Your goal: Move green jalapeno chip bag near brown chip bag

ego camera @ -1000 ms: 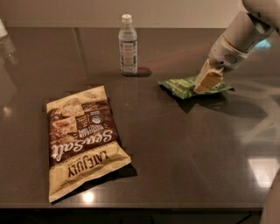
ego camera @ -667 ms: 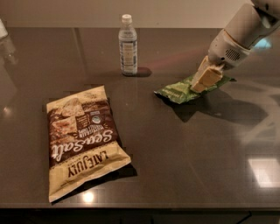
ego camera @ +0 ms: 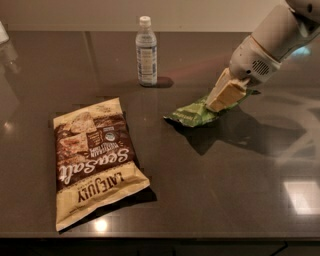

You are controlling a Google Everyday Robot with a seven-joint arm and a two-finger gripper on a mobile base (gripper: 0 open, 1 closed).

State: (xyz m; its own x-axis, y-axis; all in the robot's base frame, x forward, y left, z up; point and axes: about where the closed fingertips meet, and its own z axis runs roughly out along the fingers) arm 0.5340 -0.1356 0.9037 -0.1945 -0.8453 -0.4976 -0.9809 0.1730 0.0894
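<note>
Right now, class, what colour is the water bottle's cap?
White cap, camera view; the gripper holds the green jalapeno chip bag.

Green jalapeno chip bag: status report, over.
Gripper right of centre, jaws clamped on green jalapeno chip bag. Brown chip bag apart, front left. Water bottle behind, off the path.

A dark, glossy brown table (ego camera: 220, 210) fills the scene. A pale wall (ego camera: 75, 15) runs along its far edge. Soft light glares on the surface, with a bright square patch (ego camera: 301, 197) at the near right. The gripper (ego camera: 225, 95) is low over the table's far right.
</note>
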